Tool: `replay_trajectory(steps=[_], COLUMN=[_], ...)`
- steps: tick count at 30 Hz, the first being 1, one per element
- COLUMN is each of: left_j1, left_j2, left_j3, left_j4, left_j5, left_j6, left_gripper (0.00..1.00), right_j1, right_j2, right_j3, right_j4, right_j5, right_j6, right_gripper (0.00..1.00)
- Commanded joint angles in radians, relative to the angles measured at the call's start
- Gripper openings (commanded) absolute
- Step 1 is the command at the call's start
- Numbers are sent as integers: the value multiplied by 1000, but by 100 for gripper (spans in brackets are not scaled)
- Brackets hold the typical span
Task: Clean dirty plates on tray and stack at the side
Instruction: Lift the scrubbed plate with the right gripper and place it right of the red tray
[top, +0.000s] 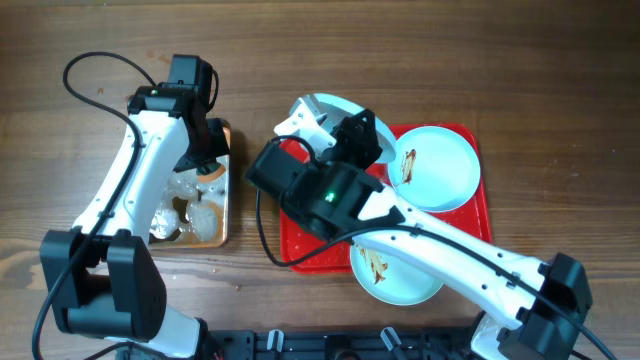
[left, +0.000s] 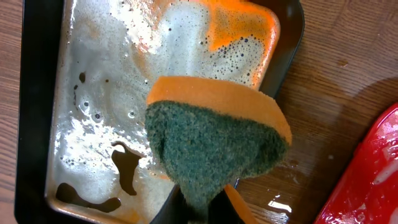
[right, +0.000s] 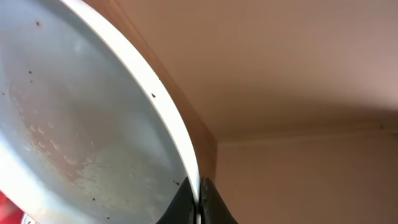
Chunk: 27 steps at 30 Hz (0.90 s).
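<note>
One plate (right: 93, 124), wet, stiff, likely slick, hangs tilted over the red tray (top: 483, 215), right gripper (right: 199, 202) pinching its rim; left gripper (left: 199, 211) squeezes sponge (left: 217, 143); two smeared plates (top: 430, 165) lie below.

Left side of the wooden table (top: 420, 60) has a small dark metal tray (top: 229, 200), pretty grimy. There's a shallow layer of soapy water with bubbly foam (left: 124, 74) across the bottom, plus a few brown puddles (left: 127, 171). An orange sponge (left: 217, 149) with a green scrubby side is over the tray's far right part, folded green side out. Small wet patch (left: 280, 204) on the wood just right of the tray.
</note>
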Motion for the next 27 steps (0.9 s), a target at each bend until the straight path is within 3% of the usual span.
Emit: replay_trajectory(steps=[1,17,21,24,27], left_j1=[5,5,5,5,5], left_j2=[-17,-17,-17,-17,-17], left_j3=[4,4,4,4,4], left_j4=[3,-1,-5,-4,-8], left_j5=[9,9,9,9,9], left_j6=[-5,-5,-5,-5,-5], left_gripper=[4,4,4,4,4], right_j1=[10,22,36,0,-116], right_j2=[-24,-26,-34,-37,-41], right_j3=[23,23,23,23,23], right_j4=[4,22,-12,4,9], right_j5=[53,47,-19,-282,-777], right_j6=[-6,-6,92,158,365], right_gripper=[4,4,4,4,4])
